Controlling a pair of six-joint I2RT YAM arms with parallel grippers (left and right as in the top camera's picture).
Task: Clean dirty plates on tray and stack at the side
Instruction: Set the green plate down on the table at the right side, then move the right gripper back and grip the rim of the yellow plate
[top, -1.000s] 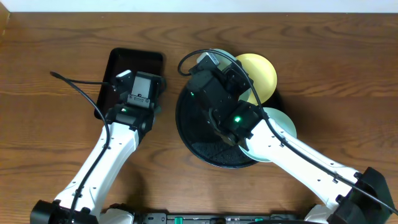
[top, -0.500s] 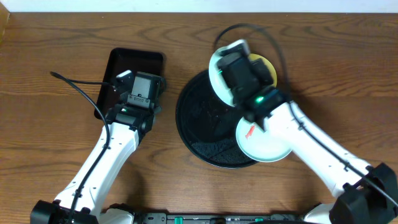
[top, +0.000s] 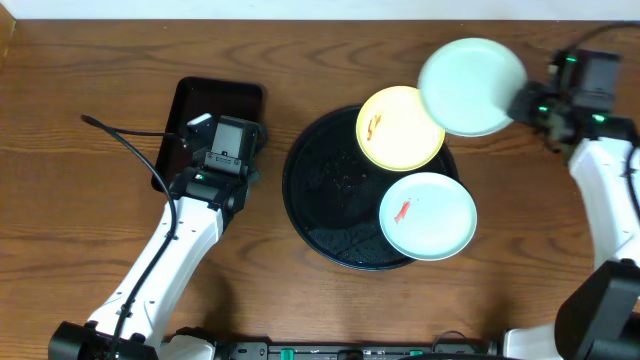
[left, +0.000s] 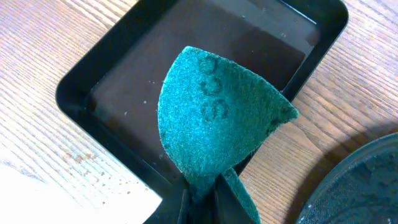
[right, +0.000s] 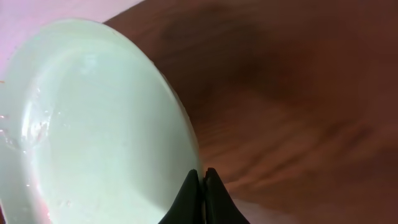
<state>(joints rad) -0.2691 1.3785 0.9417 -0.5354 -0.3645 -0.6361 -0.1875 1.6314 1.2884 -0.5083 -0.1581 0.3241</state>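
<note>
right gripper (top: 522, 103) out far right, arm bent back, jaws pinching rim of tilted pale greenish plate (top: 472, 85); left gripper (left: 202, 200) extended forward, pinching green scouring pad (left: 217, 118) above rectangular tray (left: 81, 93).

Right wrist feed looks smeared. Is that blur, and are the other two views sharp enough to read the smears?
Right wrist: the table behind the held plate is streaked with blur, the rim soft, a glare patch at its left; overhead: sharp and evenly lit, red smears on the yellow plate and pale plate read clearly; left wrist: crisp, scouring pad fibres resolved.
</note>
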